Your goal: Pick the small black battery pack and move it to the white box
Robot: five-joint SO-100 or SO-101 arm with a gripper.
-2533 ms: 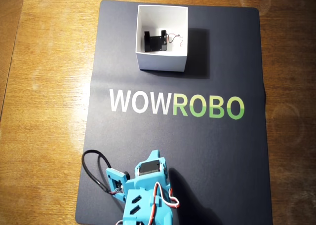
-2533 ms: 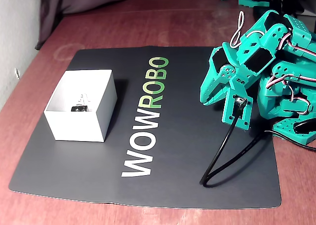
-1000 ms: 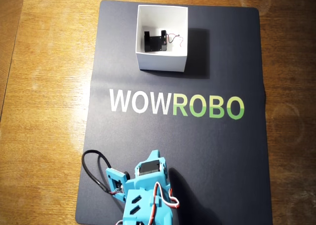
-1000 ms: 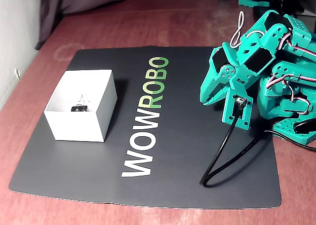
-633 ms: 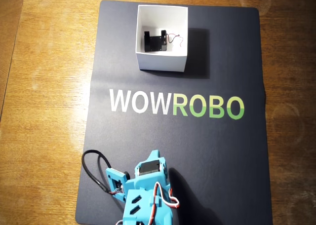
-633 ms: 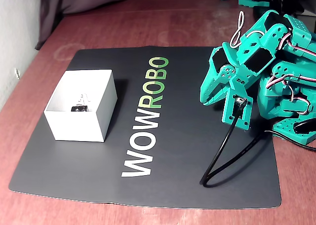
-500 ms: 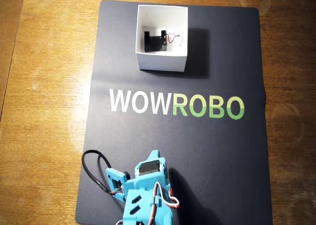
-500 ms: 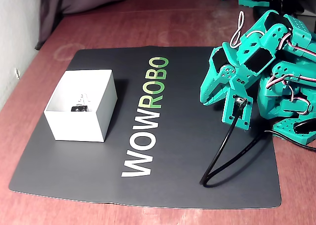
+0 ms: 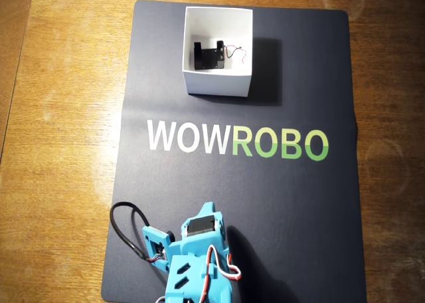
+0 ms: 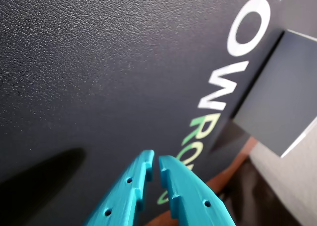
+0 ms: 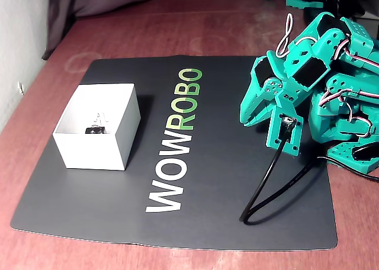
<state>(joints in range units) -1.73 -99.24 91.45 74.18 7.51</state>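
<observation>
Small black battery pack [image 9: 209, 55] — inside the white box [image 9: 217, 85] (far end of mat [image 9: 299, 203]); gripper [image 10: 155, 162] — fingers nearly together, empty.

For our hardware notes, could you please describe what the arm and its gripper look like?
The arm is teal printed plastic with black servo blocks and red-and-white wiring. A black cable loops onto the mat. The gripper has two slim teal fingers with stepped inner edges and small round holes.

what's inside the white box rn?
The small black battery pack lies on the floor of the white box, its thin wires trailing toward the right wall in the overhead view. In the fixed view the near wall hides most of it.
</observation>
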